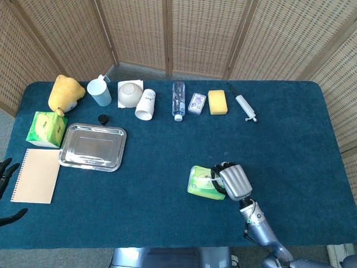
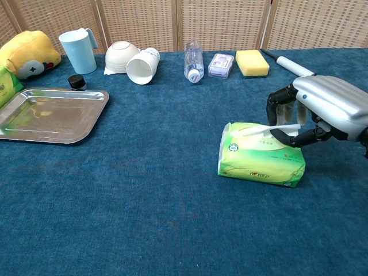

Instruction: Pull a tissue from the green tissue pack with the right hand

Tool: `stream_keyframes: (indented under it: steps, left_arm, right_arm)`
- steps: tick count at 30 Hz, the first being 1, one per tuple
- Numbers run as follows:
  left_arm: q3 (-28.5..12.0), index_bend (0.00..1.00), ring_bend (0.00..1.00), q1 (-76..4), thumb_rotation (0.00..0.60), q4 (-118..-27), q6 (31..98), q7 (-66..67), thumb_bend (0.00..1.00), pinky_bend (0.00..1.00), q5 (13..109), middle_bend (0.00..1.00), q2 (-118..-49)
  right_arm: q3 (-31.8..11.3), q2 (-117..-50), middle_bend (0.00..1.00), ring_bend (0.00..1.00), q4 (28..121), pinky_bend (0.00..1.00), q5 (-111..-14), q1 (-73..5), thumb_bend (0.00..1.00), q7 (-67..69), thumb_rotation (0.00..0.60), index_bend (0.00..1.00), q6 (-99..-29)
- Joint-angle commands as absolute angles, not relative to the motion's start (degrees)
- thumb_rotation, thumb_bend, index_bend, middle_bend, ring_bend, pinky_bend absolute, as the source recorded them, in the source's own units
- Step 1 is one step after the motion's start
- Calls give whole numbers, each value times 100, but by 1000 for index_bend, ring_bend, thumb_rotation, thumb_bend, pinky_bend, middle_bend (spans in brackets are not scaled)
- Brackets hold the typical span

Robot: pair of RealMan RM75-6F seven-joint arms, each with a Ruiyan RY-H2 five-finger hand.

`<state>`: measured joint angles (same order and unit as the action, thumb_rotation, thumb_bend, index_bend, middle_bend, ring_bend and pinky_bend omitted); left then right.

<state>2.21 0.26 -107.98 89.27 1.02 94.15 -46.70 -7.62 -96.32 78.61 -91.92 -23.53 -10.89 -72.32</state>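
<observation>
The green tissue pack (image 2: pixel 261 155) lies flat on the blue table, with a white tissue (image 2: pixel 264 130) sticking out of its top slot. My right hand (image 2: pixel 322 109) hovers over the pack's right end. Its fingers (image 2: pixel 283 99) curl down above the tissue and the thumb reaches in from the near side, with a gap still showing between them. In the head view the right hand (image 1: pixel 233 181) covers the right end of the pack (image 1: pixel 202 183). Only dark fingertips of my left hand (image 1: pixel 5 170) show at the left edge, spread and holding nothing.
A steel tray (image 1: pixel 92 146), a notebook (image 1: pixel 36 175) and a second green tissue box (image 1: pixel 46 129) lie at the left. Along the back stand a yellow plush (image 1: pixel 65 93), a blue cup (image 1: pixel 100 91), a bowl (image 1: pixel 130 93), a tipped paper cup (image 1: pixel 145 104), a bottle (image 1: pixel 178 99) and a sponge (image 1: pixel 217 102).
</observation>
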Motion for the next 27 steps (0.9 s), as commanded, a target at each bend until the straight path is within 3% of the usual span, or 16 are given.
stream_keyframes:
  steps: [1,7,14,20,27]
  left_arm:
    - [224,0,0,20,600,-10796,8912,98,0,0,9409,0,-4666]
    - [221,0,0,31,600,-10793,8947,41,0,0,9406,0,-4645]
    - [226,0,0,19,600,-10785,8923,5,0,0,9407,0,-4636]
    - [240,0,0,17,600,-10803,8916,58,0,0,9445,0,-4651]
    - [240,0,0,3,600,-10811,8876,106,0,0,9418,0,-4665]
  right_arm:
    - [-746,-9636,706,600,7859,644,-9229,-2375,454,-1049,600,696,-7291]
    - [-818,-9500,735,620,8135,667,-9622,-2369,500,-686,600,727,-7918]
    - [-1269,-9128,741,623,8910,667,-10330,-2450,512,-613,600,731,-8963]
    - [-1575,-8820,741,623,9594,667,-10401,-2694,512,-972,600,731,-8799]
    - [-1315,-8963,741,623,9675,667,-10446,-3021,513,-1300,600,730,-8125]
